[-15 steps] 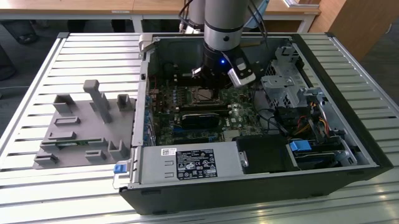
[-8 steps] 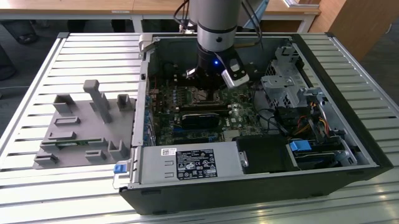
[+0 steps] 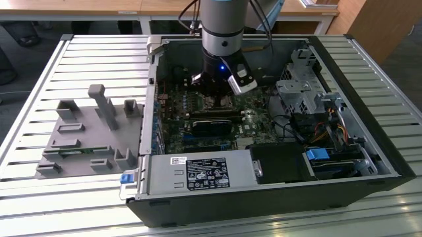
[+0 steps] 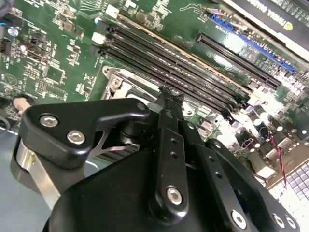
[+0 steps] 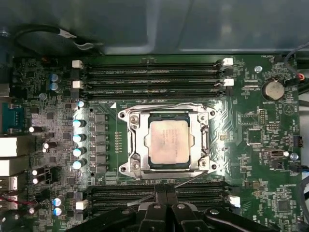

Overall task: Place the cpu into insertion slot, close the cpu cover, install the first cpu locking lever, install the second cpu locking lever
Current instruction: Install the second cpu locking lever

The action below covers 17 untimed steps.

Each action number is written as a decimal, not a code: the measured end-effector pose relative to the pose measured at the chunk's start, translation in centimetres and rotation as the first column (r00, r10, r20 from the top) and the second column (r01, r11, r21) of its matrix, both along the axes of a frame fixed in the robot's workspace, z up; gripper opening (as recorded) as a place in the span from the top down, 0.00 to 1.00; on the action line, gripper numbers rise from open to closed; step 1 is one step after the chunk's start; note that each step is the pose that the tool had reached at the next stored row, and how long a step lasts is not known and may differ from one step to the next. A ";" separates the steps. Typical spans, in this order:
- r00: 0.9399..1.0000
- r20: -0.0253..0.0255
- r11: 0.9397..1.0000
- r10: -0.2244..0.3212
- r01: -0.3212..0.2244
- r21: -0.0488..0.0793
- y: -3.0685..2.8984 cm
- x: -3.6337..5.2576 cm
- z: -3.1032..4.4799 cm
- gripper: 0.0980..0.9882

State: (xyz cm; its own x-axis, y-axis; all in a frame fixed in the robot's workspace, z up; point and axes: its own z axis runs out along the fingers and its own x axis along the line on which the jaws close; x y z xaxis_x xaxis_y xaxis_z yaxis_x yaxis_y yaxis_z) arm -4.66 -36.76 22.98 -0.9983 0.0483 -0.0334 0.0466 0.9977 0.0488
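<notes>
Already the cpu (image 5: 168,141) sits flat in the insertion slot (image 5: 166,166), its silvery-tan top showing through the square window of the cpu cover (image 5: 137,145), which lies closed down around it. Thin wire levers (image 5: 145,104) run along the socket's edges, one by the memory slots (image 5: 154,77) on the far side of the socket from the gripper and another by the slots on the gripper's side; whether they are latched I cannot tell. The green motherboard (image 5: 251,130) surrounds the socket.

Above the socket, the gripper (image 5: 166,193) hangs just clear of the cover's edge, over the near bank of memory slots. Its black fingers (image 4: 169,104) are pressed together at the tips with nothing between them, as both wrist views show.

From the exterior view, the arm (image 3: 223,29) reaches straight down into the open computer case (image 3: 369,148), with the gripper (image 3: 218,101) low over the board in the case's middle. Beside the case, on the exterior view's left, a grey fixture tray (image 3: 86,133) rests on the slatted table (image 3: 39,74).
</notes>
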 end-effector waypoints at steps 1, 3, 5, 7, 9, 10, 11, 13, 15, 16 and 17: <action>1.000 0.000 1.000 0.000 0.000 0.004 -0.09 0.00 -0.05 0.99; 1.000 0.000 1.000 0.000 0.000 0.020 -0.32 -0.01 -0.12 0.99; 1.000 0.000 1.000 0.000 0.000 0.024 -0.53 -0.05 -0.16 0.99; 1.000 0.000 1.000 0.000 0.000 0.025 -0.69 -0.23 -0.18 0.99; 1.000 0.000 1.000 0.000 0.000 0.026 -0.78 -0.62 -0.19 0.99; 1.000 0.000 1.000 0.000 0.000 0.027 -0.80 -0.82 -0.20 0.99; 1.000 0.000 1.000 0.000 0.000 0.028 -0.81 -0.98 -0.23 0.99; 1.000 0.000 0.999 0.000 0.000 0.035 -0.80 -1.07 -0.39 0.99; 1.000 0.000 0.999 0.000 0.000 0.041 -0.80 -1.08 -0.66 0.99; 1.000 0.000 0.999 0.000 0.000 0.044 -0.80 -1.09 -0.81 0.99; 1.000 0.000 0.999 0.000 0.000 0.047 -0.80 -1.10 -0.95 0.99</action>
